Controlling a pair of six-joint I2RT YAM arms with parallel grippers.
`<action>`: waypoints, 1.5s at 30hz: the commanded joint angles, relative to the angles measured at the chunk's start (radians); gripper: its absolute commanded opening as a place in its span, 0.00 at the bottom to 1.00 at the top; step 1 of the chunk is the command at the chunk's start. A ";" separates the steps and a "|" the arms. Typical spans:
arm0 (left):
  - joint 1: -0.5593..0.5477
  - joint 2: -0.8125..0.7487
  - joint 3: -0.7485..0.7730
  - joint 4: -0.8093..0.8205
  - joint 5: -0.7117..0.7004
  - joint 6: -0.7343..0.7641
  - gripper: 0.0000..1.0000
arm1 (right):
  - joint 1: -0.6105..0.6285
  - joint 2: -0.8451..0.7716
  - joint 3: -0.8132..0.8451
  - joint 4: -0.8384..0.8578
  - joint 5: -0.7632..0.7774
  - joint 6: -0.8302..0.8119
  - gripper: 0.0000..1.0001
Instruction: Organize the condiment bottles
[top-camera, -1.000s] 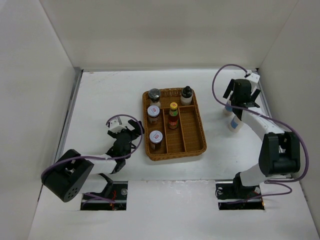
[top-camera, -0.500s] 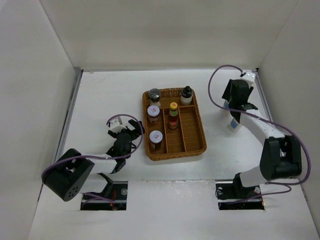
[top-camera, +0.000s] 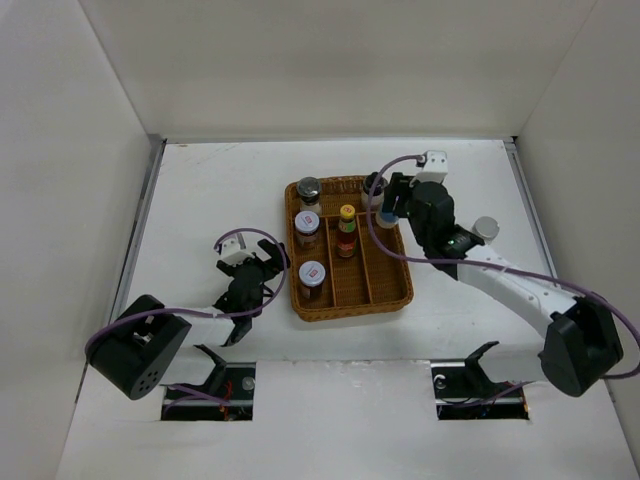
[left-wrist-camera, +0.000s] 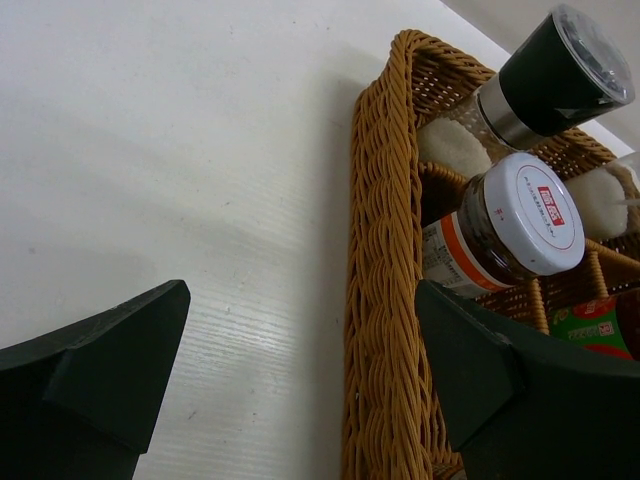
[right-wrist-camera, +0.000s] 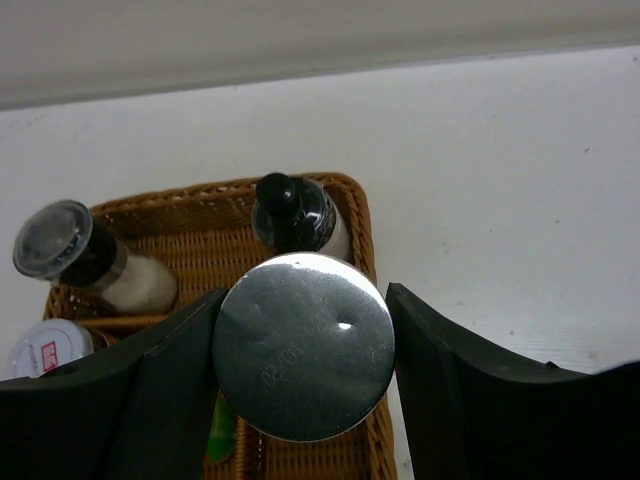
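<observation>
One idle tool: left gripper (left-wrist-camera: 300, 320), fingers spread and empty, just beside the wicker tray's (top-camera: 400, 290) left wall.
Tray load: grey-capped shaker (top-camera: 308, 188), far jar (top-camera: 306, 222), near jar (top-camera: 312, 272), slim red bottle (top-camera: 347, 228), black-capped bottle (top-camera: 374, 186).
Right gripper (right-wrist-camera: 303, 352): pinching a silver-capped bottle (right-wrist-camera: 303, 335) above the tray's far right corner.
Advice: lower it upright into the right lane, clear of the black cap.
Last bottle (top-camera: 484, 228): on the table (top-camera: 200, 200), right of the tray.

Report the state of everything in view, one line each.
Left tool: open, empty.
Right tool: shut on silver-capped bottle, above tray.
Second silver-capped bottle: standing on table.
Grey-capped shaker: upright in tray.
Black-capped bottle: upright in tray.
Yellow-capped bottle: upright in tray.
Two jars: upright, lidded.
</observation>
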 joint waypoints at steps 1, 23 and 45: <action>0.008 -0.016 0.026 0.048 0.006 -0.012 1.00 | 0.018 0.028 0.059 0.105 -0.015 -0.003 0.53; 0.004 -0.015 0.026 0.048 0.011 -0.013 1.00 | 0.093 0.015 -0.054 0.137 0.111 0.025 0.99; -0.030 -0.036 0.021 0.048 0.015 -0.020 1.00 | -0.368 -0.211 -0.234 -0.196 0.307 0.158 1.00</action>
